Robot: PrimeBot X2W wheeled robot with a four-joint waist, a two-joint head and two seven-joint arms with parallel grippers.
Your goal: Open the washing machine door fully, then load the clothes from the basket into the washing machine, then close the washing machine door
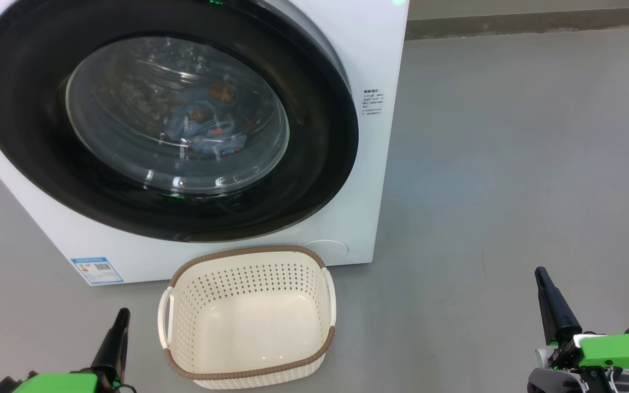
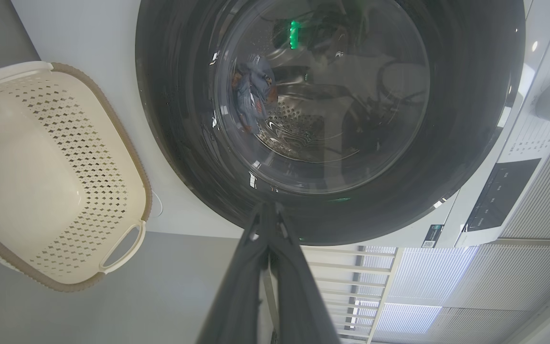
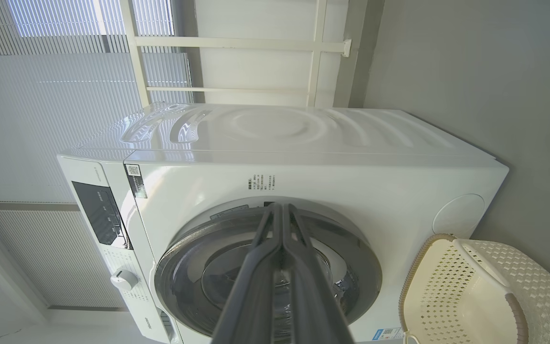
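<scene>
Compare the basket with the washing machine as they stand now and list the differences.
The basket is empty; the washing machine holds the clothes, seen through the glass. The basket is open on top; the washing machine is closed off by the black washing machine door. The basket is small, cream and perforated; the washing machine is far bigger, smooth and white. Both stand on the grey floor.
</scene>
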